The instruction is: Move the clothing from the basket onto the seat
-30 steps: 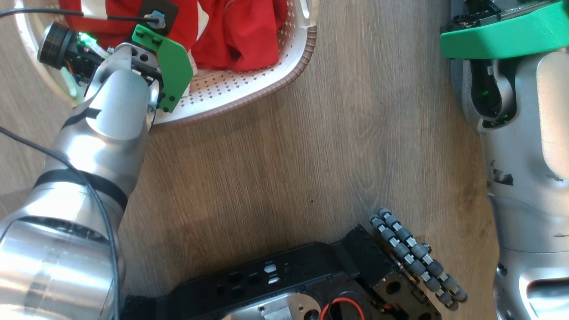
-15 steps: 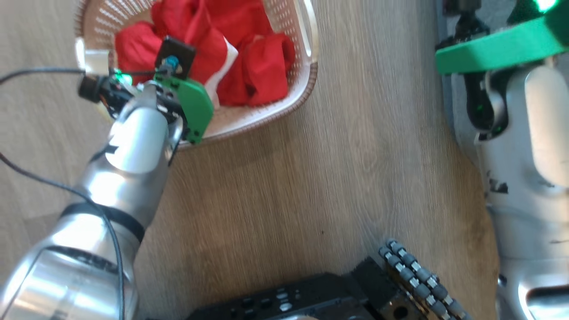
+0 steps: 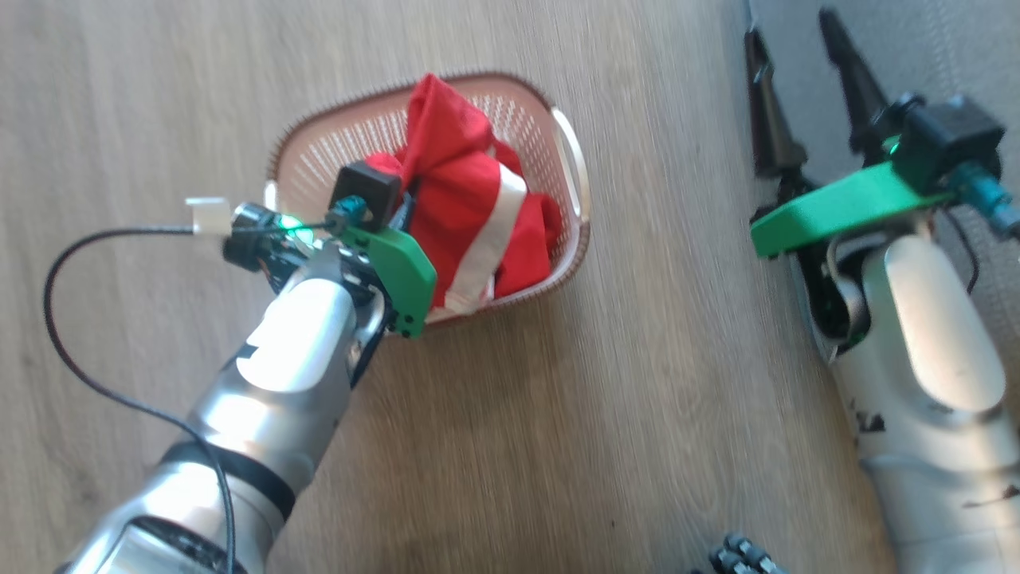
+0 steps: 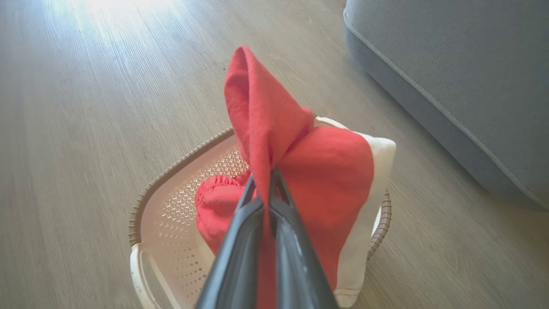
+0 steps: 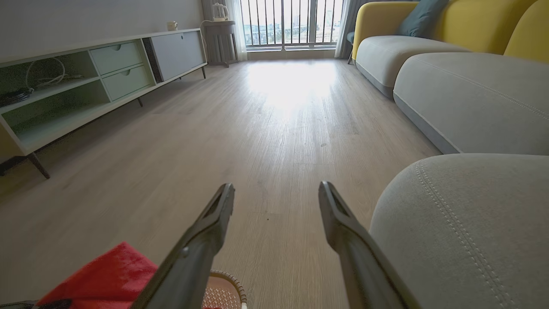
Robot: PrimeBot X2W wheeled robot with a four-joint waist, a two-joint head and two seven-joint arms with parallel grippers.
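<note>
Left gripper [image 4: 263, 177]: jaws closed tight on a fold of the clothing [image 4: 330, 171].
Clothing: red with a white stripe, pulled up in a peak above the basket [image 4: 171, 174], lower part inside it.
Basket: on the wooden floor [image 3: 606, 414], near the front edge of the grey seat [image 4: 450, 64].
Right gripper [image 5: 276, 193]: jaws wide apart, holding nothing, just beside the seat's rounded corner.

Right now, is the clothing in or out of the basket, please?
Mostly in: the left gripper pinches the clothing up, the rest lying in the basket.
</note>
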